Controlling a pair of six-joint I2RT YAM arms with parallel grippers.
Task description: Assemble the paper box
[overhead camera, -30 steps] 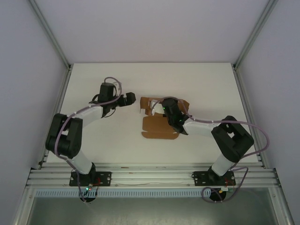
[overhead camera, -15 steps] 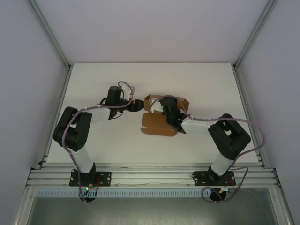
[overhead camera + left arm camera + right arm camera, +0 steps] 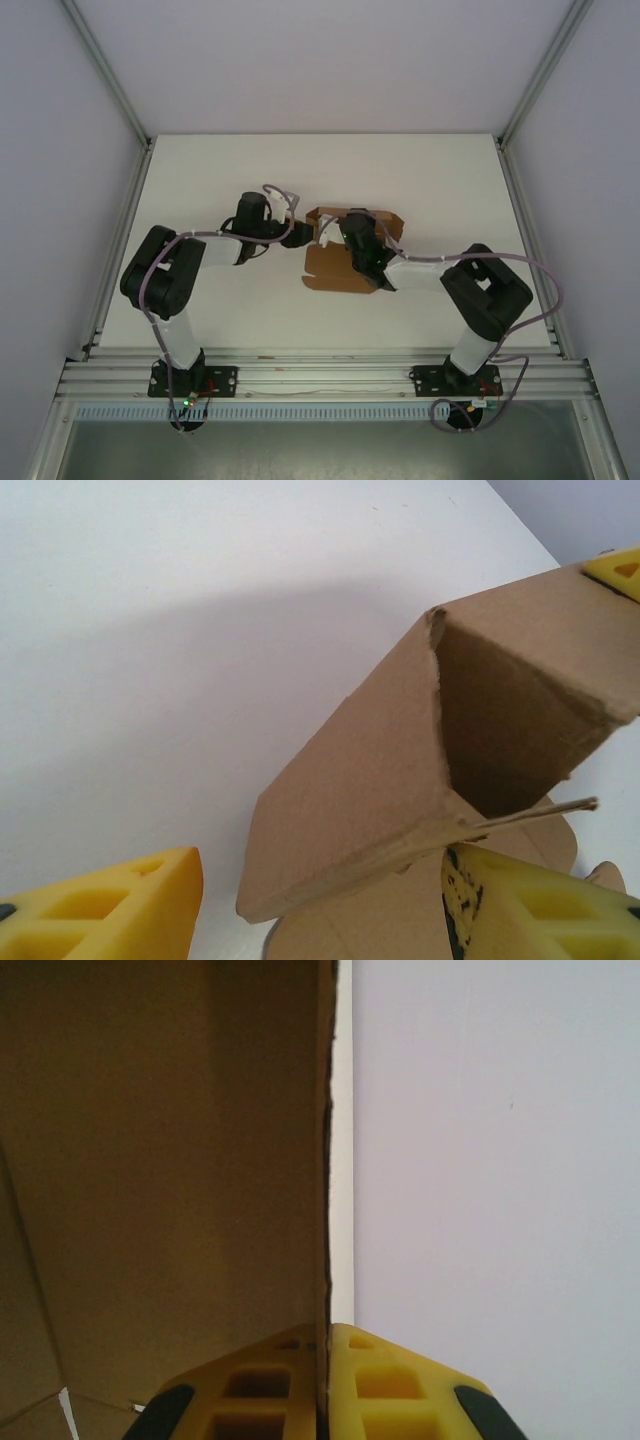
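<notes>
**A:** Where was the paper box found?

**B:** The paper box was seen near the middle of the white counter, between the two arms. Its near part was laid flat on the counter, while the panels at its far side were raised.

**A:** How was the left end effector held?

**B:** The left end effector was placed at the far left corner of the box and was spread wide. In the left wrist view its yellow fingers were seen at the two bottom corners, well apart. A raised, folded corner of the paper box stood between them, its hollow inner side turned to the right. Whether either finger was touching the cardboard could not be told.

**A:** And the right end effector?

**B:** The right end effector was set over the raised far panels and was pressed together on one thin upright wall of the box. In the right wrist view its two yellow fingertips were seen brought together at the bottom, with the cut edge of the cardboard pinched between them. The brown face of the wall was seen to the left of that edge, and a pale surface to the right.
</notes>
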